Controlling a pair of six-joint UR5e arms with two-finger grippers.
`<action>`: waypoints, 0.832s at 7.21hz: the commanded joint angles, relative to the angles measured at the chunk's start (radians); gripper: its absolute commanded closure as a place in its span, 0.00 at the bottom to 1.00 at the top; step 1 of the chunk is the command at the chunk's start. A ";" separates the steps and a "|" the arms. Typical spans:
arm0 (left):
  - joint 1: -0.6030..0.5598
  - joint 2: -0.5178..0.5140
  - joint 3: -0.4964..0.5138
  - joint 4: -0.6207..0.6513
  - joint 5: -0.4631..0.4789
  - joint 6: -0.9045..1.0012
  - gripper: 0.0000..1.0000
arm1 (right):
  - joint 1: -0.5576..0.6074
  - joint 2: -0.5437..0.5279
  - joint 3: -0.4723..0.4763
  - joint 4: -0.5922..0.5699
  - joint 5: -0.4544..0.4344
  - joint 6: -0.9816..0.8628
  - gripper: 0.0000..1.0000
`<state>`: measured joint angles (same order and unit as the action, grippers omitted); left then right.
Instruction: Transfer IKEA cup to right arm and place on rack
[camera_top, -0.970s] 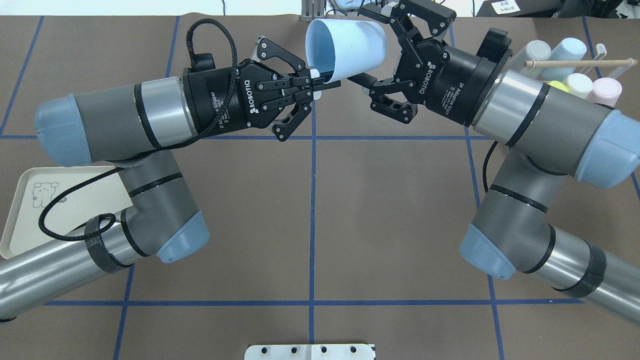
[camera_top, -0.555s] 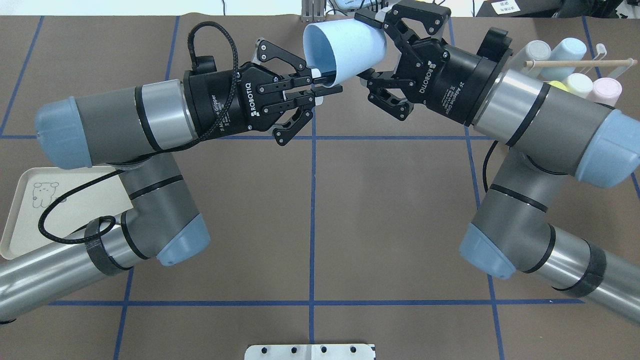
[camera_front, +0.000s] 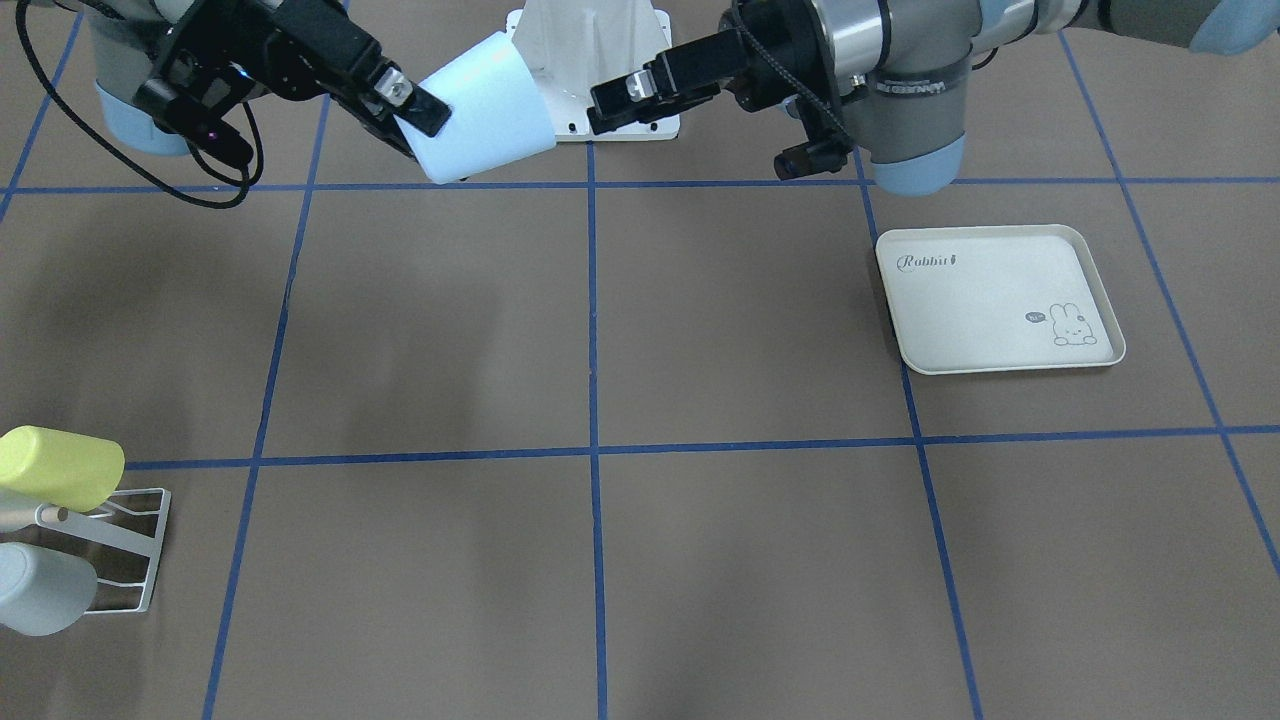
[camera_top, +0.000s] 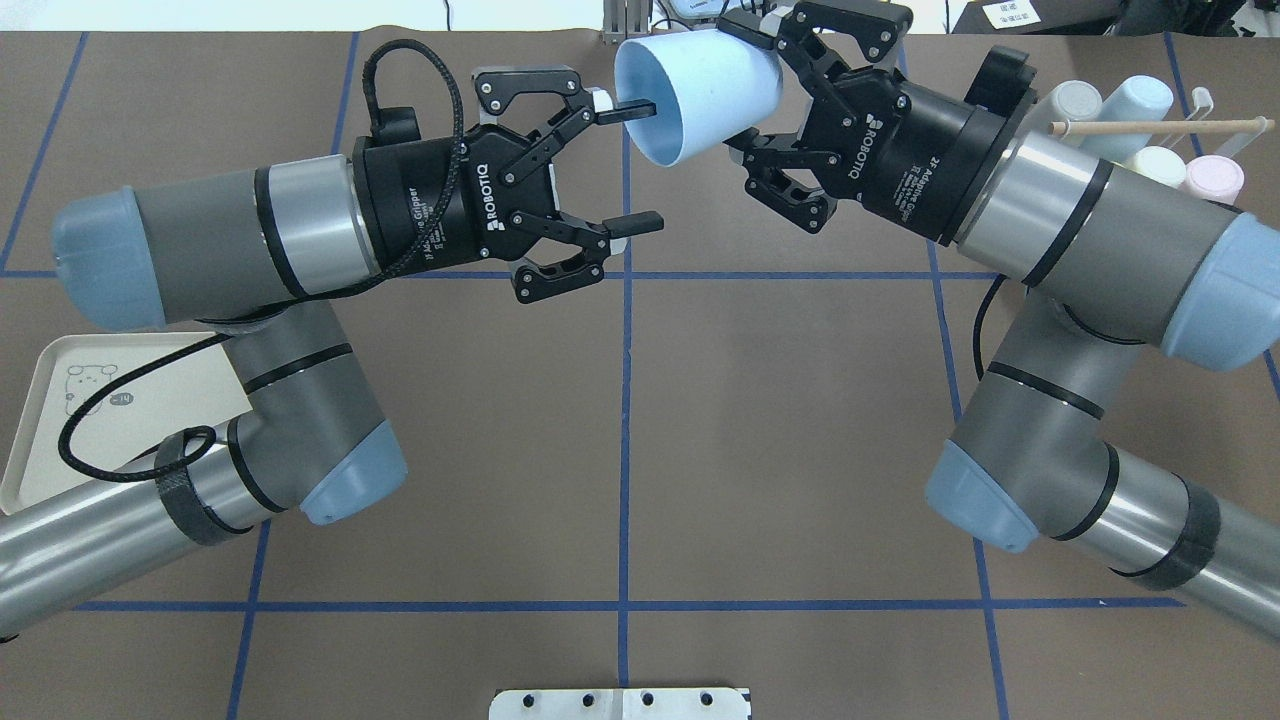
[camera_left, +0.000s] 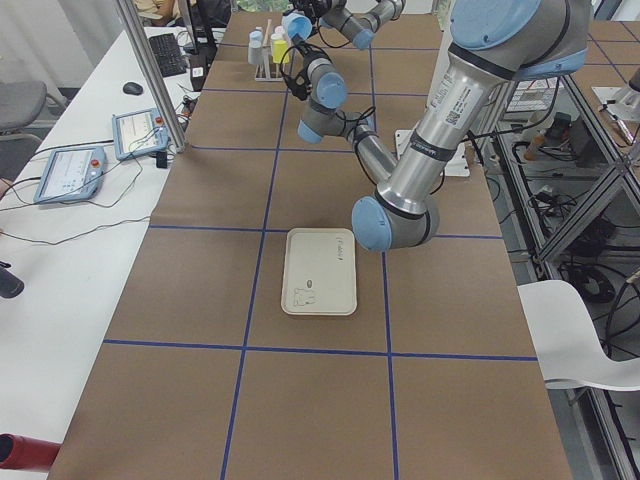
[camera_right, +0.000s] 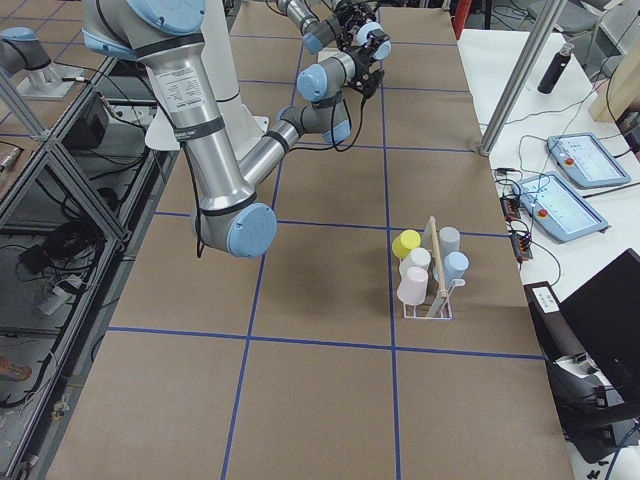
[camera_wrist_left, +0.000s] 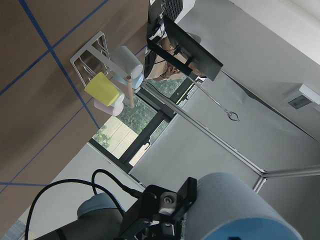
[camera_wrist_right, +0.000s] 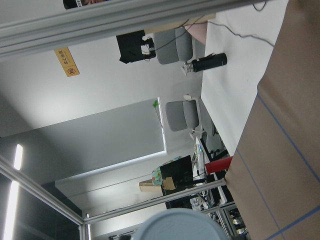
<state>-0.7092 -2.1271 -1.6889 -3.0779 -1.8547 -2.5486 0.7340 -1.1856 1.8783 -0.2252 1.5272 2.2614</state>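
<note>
The IKEA cup is light blue and hangs on its side above the table's far middle, its mouth toward the left arm. My right gripper is shut on the cup's body near its base, one finger on each side. In the front-facing view the cup sits in the right gripper and is clear of the left gripper. My left gripper stands open just left of the cup's mouth, holding nothing. The rack, white wire with a wooden dowel, stands at the far right.
Several pastel cups lie on the rack. A cream rabbit-print tray lies on the left arm's side, partly under that arm in the overhead view. Blue tape lines cross the brown table. Operator desks with pendants flank the table's far edge.
The right gripper, open around the cup a second ago, has shut on it. The left gripper has let go of the cup's rim, opened wide and drawn back slightly.
</note>
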 joint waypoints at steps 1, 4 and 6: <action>-0.143 0.106 0.003 0.043 -0.178 0.234 0.00 | 0.076 -0.119 -0.001 -0.026 0.005 -0.304 0.88; -0.298 0.237 0.026 0.264 -0.300 0.731 0.00 | 0.242 -0.164 -0.037 -0.265 0.005 -0.746 0.83; -0.389 0.282 0.023 0.498 -0.330 1.106 0.00 | 0.333 -0.157 -0.160 -0.310 0.005 -1.013 0.84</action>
<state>-1.0387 -1.8775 -1.6646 -2.7149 -2.1714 -1.6621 1.0094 -1.3439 1.7905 -0.5038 1.5316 1.3983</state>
